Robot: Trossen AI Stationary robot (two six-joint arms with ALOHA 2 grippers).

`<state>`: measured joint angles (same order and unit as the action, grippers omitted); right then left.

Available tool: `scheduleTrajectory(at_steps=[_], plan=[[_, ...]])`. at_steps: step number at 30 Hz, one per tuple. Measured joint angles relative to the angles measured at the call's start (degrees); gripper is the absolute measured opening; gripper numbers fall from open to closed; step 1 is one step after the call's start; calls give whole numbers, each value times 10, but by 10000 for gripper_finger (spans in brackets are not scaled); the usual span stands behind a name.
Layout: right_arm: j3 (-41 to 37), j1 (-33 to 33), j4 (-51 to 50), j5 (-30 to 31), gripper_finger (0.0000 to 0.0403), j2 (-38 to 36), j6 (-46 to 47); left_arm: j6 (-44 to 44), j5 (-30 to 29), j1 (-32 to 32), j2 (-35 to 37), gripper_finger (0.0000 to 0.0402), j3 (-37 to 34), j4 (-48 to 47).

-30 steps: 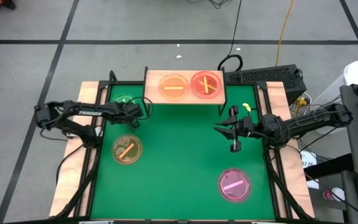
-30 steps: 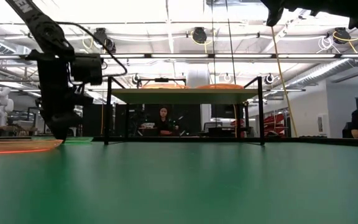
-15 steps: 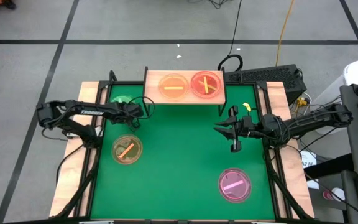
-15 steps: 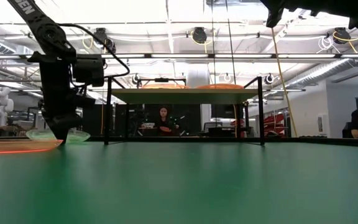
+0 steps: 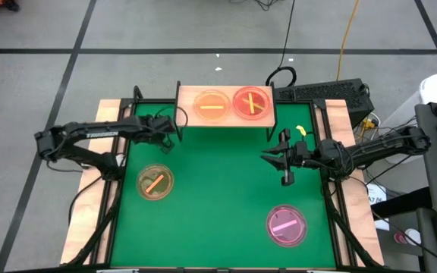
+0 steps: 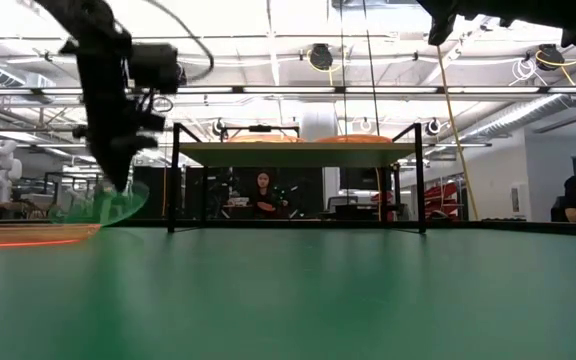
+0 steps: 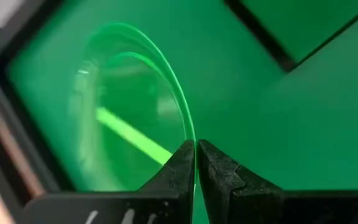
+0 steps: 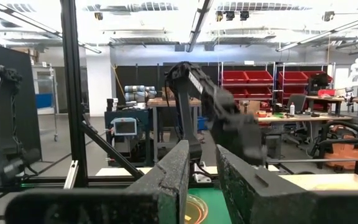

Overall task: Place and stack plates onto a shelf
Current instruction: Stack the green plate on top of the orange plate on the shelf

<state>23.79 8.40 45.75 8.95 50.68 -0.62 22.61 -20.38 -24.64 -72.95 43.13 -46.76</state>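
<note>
A green plate [image 7: 129,118] with a bright green stripe hangs tilted at the table's far left, just to the left of the shelf's left legs; my left gripper [image 7: 196,146] is shut on it. In the low view this plate [image 6: 96,205] slants below that gripper [image 6: 118,185]. The light-wood shelf [image 5: 184,114] stands at the far edge and carries an amber plate [image 5: 211,106] and a red plate [image 5: 251,102] side by side. Another amber plate [image 5: 155,183] and a pink plate [image 5: 287,225] lie flat on the green table. My right gripper [image 8: 202,174] waits raised at the right, slightly open and empty. My left gripper pinches the green plate's rim [image 7: 190,134] between its two fingers. The fingers come steeply from above, slanting toward the far edge. The plate hangs tilted below them, its held side up and its opposite side [image 6: 68,215] low, close above the table.
Black frame posts [image 5: 136,95] stand at the table's corners, and the shelf's thin black legs [image 6: 173,180] rise beside the held plate. Open green tabletop [image 5: 218,189] lies between the arms. People sit in the room behind the table [image 6: 263,195].
My left gripper has shut on the green plate's rim and then risen, moving a little toward the shelf. The plate, flat on the table before, now hangs tilted with its held side lifted.
</note>
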Motion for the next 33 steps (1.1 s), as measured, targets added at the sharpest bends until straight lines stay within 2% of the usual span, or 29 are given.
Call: scheduleTrajectory(at_steps=[10, 13, 17, 22, 25, 33], plan=[[0, 0, -12, 0, 63, 0, 4, -25, -10, 0, 101, 24, 158, -103], [0, 0, -14, 0, 63, 0, 3, -26, -16, 0, 127, 24, 207, -79], [0, 0, -6, 0, 63, 0, -1, -81, -6, 29, 136, 24, 250, 38], [0, 0, -1, 0, 63, 0, -2, -192, 19, 78, 105, 24, 258, 226], [0, 0, -1, 0, 63, 0, -1, -243, 28, 100, 66, 24, 258, 293], [0, 0, -8, 0, 63, 0, 3, -280, 24, 105, -44, 24, 258, 315]])
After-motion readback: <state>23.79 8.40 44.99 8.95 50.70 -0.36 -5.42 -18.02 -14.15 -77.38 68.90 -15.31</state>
